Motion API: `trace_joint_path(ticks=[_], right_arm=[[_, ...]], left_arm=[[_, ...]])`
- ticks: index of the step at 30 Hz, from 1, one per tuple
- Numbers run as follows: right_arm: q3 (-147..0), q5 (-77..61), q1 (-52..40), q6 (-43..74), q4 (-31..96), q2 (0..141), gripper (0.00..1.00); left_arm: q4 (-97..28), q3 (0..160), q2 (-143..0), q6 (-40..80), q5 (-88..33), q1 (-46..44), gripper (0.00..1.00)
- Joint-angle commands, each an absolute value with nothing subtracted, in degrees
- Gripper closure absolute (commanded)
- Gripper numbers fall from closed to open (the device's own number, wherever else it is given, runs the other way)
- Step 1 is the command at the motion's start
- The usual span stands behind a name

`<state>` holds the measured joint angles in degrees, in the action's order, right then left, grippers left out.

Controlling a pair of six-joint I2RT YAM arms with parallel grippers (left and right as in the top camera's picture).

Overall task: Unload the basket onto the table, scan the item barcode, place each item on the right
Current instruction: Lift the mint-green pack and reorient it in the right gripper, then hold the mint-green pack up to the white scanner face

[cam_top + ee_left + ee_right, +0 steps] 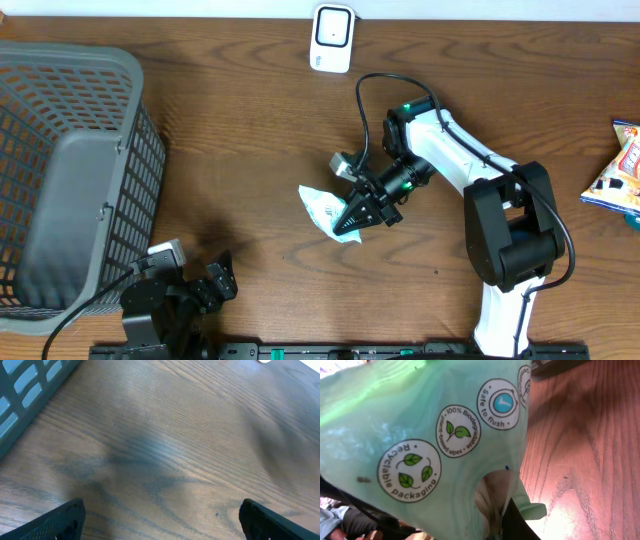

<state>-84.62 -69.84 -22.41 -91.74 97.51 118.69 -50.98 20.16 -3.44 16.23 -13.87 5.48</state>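
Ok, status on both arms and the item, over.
Left gripper jaws open, empty, by the basket. Right gripper shut on the green wipes pack, mid-table. Scanner at the far edge, nothing lying between it and the pack.

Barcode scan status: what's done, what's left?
Done: the right gripper is shut on the green wipes pack mid-table. In hand: the pack is well short of the white scanner at the far edge; the right wrist view shows only eco logos, no barcode. Left: find the barcode and present it to the scanner. The left gripper is open and empty beside the basket.
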Motion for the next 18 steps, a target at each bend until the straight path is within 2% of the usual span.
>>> trace_joint_path(ticks=[1,4,7,11,13,14,18], right_arm=[[-85.2,-69.6,-22.4,-94.4,97.0,118.6,0.99],[-85.3,-68.2,-22.2,-94.0,94.6,118.6,0.99],[-86.2,-67.2,-21.0,-84.4,87.9,118.6,0.99],[-88.3,-54.8,-19.0,-52.9,70.4,118.6,0.99],[-89.2,-42.5,-18.7,-35.9,61.4,118.6,0.99],[-90.0,-30.9,-18.8,-25.3,56.3,118.6,0.99],[-92.9,-11.6,-19.4,-14.7,49.8,118.6,0.99]], left_arm=[[-51.0,20.2,-3.3,15.5,-14.5,5.7,0.02],[-51.0,20.2,-3.3,15.5,-14.5,5.7,0.02],[-51.0,20.2,-3.3,15.5,-14.5,5.7,0.02],[-51.0,20.2,-3.3,15.5,-14.5,5.7,0.02],[-51.0,20.2,-3.3,15.5,-14.5,5.7,0.02],[-51.0,20.2,-3.3,15.5,-14.5,5.7,0.02],[-51.0,20.2,-3.3,15.5,-14.5,5.7,0.02]])
